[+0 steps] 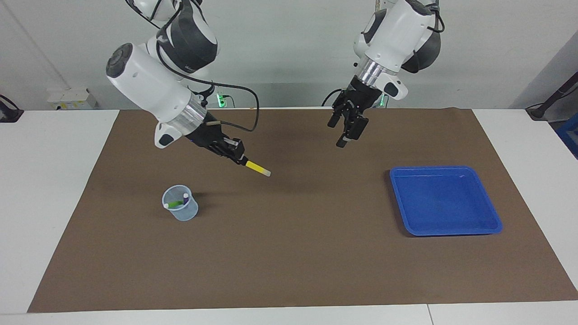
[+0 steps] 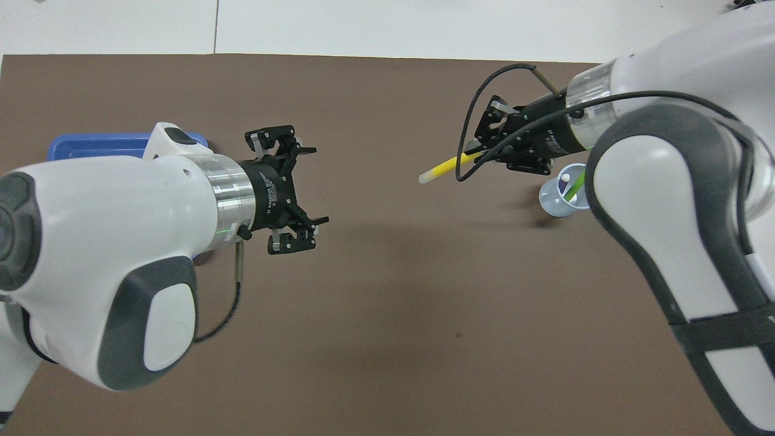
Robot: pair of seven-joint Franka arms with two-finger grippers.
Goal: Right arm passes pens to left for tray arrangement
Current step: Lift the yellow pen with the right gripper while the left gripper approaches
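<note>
The right gripper (image 1: 238, 156) is clamped on the slim yellow marker pen (image 1: 258, 168), held up in the air over the brown mat (image 1: 289, 253). The pen juts out from the fingertips with its pale whitish end pointing toward the left arm's end of the table and slightly downward.

Just beside this gripper, lower and standing on the mat, is the small translucent bluish plastic cup (image 1: 180, 204). The purple pen (image 1: 185, 197) and the bright green pen (image 1: 176, 204) stand inside it, leaning against its wall.

The left gripper (image 1: 347, 128) hangs over the mat with its fingers spread wide and nothing between them, well apart from the yellow pen's tip.

The shallow bright blue plastic tray (image 1: 445, 201), roughly square with rounded corners, lies on the mat toward the left arm's end, lower than the left gripper and farther from the robots; no pen lies in it.
</note>
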